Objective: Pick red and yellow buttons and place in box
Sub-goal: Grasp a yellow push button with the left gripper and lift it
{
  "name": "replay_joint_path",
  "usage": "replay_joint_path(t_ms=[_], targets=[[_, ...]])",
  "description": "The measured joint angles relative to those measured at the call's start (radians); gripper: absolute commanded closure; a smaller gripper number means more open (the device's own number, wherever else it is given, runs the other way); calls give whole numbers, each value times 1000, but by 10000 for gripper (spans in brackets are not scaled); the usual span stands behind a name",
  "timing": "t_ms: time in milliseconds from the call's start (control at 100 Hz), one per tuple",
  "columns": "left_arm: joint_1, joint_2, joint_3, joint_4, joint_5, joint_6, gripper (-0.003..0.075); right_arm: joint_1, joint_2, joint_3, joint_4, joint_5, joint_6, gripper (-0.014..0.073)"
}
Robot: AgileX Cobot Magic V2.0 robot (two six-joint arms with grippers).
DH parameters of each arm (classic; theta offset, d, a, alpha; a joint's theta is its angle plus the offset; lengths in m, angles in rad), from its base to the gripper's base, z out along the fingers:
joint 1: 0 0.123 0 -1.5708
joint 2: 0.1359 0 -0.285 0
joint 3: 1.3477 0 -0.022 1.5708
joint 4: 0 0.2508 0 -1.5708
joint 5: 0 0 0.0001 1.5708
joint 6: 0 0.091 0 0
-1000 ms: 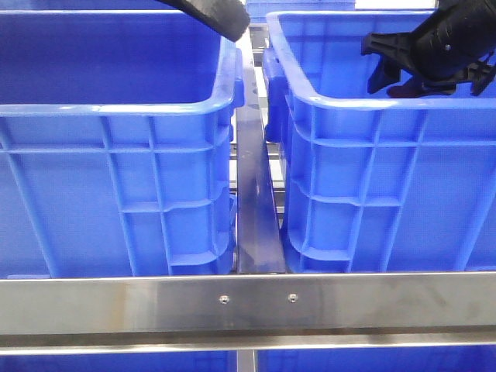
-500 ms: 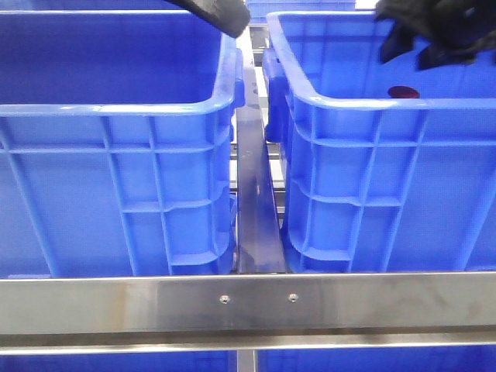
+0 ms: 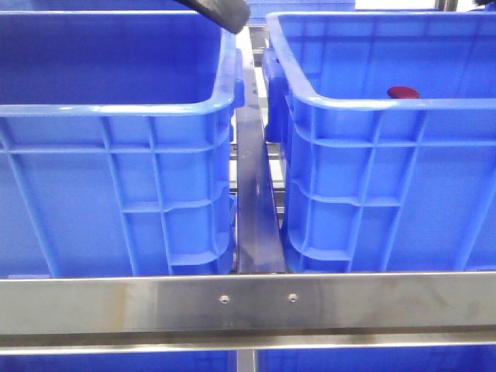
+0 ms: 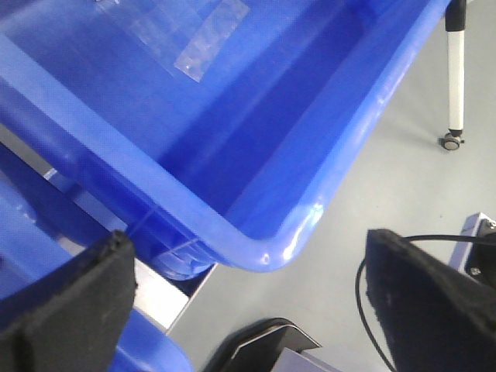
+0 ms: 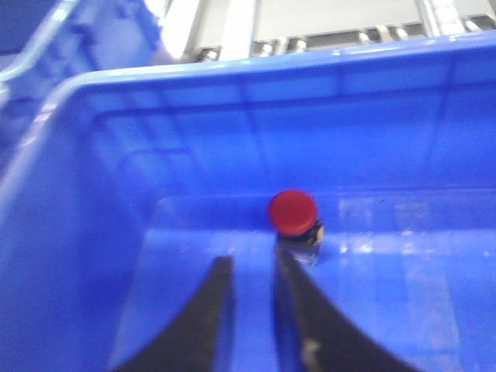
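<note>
A small dark-red button point(image 3: 403, 92) lies inside the right blue box point(image 3: 364, 105), near its back wall. The right wrist view shows it as a red cap point(image 5: 292, 211) on a small dark body, resting on the box floor point(image 5: 403, 294). My right gripper point(image 5: 252, 267) hangs above it and a little short of it, its fingers a narrow gap apart with nothing between them. It is out of the front view. My left gripper point(image 4: 252, 310) is wide open and empty over a corner of a blue crate point(image 4: 294, 225). No yellow button shows.
A second blue crate point(image 3: 116, 108) stands to the left, with a steel rail point(image 3: 256, 217) between the two crates. A steel frame bar point(image 3: 248, 298) crosses in front. A dark part of the left arm point(image 3: 221, 9) shows at the top. Grey floor, a cable and a castor leg point(image 4: 456, 70) lie beyond the crate corner.
My right gripper rose from just over the red button and left the front view. The button stayed in the right box. The left arm has not moved.
</note>
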State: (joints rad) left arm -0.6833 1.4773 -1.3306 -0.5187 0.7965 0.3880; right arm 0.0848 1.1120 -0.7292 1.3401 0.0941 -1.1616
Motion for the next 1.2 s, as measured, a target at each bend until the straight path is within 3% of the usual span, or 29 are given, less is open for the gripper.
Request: replay_joint_path(t_ms=[50,480,1000,1200], targets=[[0,0,0,7,-7,0,155,0,-52,36,-1,11,0,671],[27,-60,0,63,-32,0,155,0,-411,264,-8,112,-2,664],[359,-69,0,76,52,-5,155,0,-427,272,-13,131,-4,664],[434,-13,0,89,101,-64,155,0,-427,272,-13,131,-4,664]])
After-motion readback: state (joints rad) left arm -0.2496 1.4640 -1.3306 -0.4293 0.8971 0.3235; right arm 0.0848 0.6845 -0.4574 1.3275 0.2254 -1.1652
